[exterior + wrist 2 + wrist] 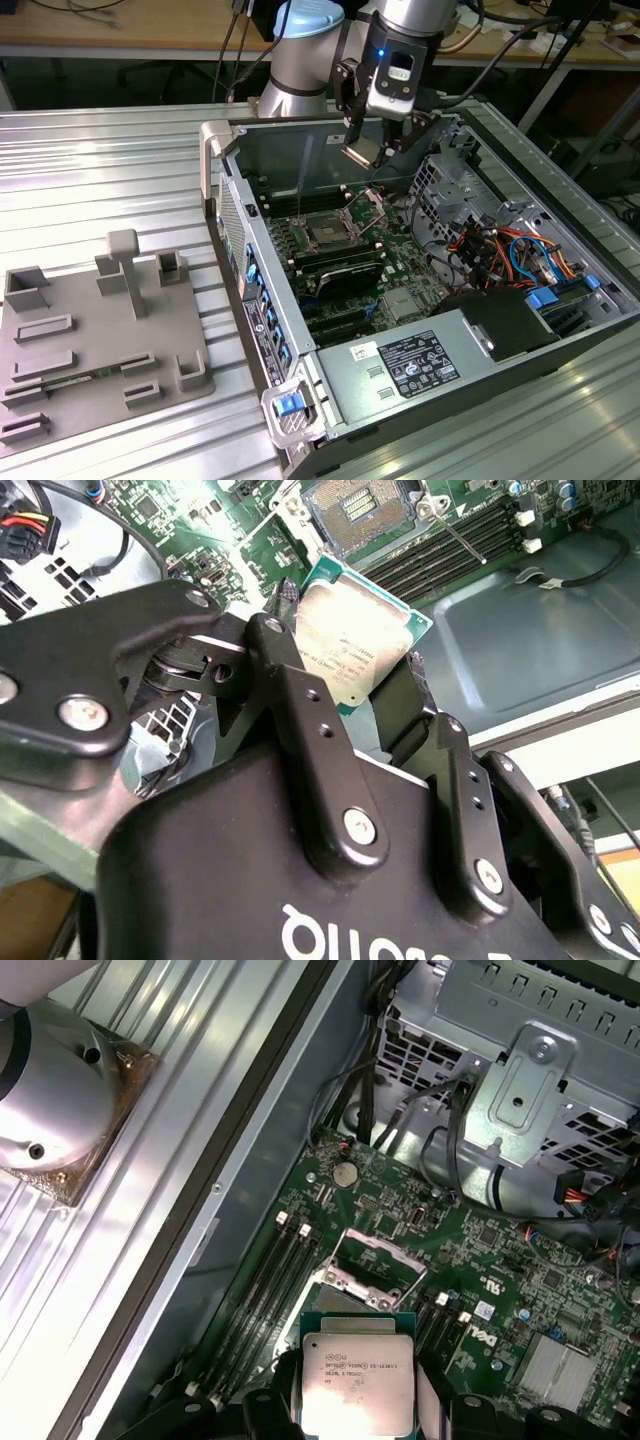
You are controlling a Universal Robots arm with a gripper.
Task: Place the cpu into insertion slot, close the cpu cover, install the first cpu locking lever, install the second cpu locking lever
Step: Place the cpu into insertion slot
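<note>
My gripper [368, 148] hangs above the open computer case [225, 190] and is shut on the cpu [360, 152], a flat square chip with a silver top and a green rim. In both wrist views the cpu [350, 640] [350, 1380] sits between the black fingers [290, 690], held by two opposite edges. Below it on the green motherboard lies the insertion slot [328, 232] [362, 507], dark and uncovered. The cpu cover [366, 207] [372, 1263] stands raised on its hinge. A thin locking lever [462, 540] sticks up beside the slot.
Long black memory slots [338, 262] flank the socket. A metal drive cage [470, 180] with coloured cables [500, 245] fills the case on the exterior view's right, and a power supply [410, 365] sits in front. A grey parts fixture [90, 340] lies on the ribbed table.
</note>
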